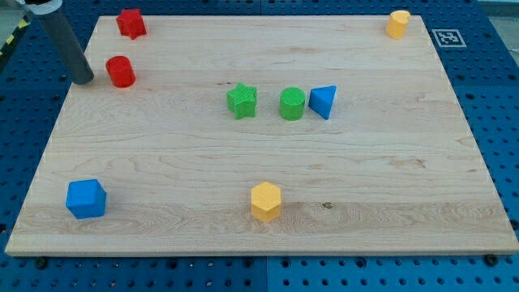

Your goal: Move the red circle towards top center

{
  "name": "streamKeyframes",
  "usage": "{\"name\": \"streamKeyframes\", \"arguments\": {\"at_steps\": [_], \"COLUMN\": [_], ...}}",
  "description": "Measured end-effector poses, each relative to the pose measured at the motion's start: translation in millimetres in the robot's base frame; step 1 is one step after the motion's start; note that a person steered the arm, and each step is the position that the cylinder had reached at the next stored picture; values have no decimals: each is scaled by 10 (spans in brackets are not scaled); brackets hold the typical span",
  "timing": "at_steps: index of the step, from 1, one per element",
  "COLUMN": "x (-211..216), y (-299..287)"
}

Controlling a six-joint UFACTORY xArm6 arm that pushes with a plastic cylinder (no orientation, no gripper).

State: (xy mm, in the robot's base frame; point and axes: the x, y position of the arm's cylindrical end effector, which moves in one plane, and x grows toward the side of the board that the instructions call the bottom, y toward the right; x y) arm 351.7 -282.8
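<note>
The red circle (121,71) is a short red cylinder on the wooden board (268,162), near the view's upper left. My tip (83,80) is the lower end of the dark rod, just left of the red circle, with a small gap between them. A red star-like block (130,23) lies above the red circle near the board's top left corner.
A green star (242,100), a green circle (292,104) and a blue triangle (323,101) sit in a row at the centre. A blue cube (86,199) is at the bottom left, a yellow hexagon (265,201) at the bottom centre, a yellow block (397,23) at the top right.
</note>
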Motion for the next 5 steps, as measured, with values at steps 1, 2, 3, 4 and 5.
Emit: {"name": "streamKeyframes", "arguments": {"at_steps": [1, 2, 3, 4, 5], "x": [0, 0, 0, 0, -1], "y": [69, 260, 543, 857, 1165]}}
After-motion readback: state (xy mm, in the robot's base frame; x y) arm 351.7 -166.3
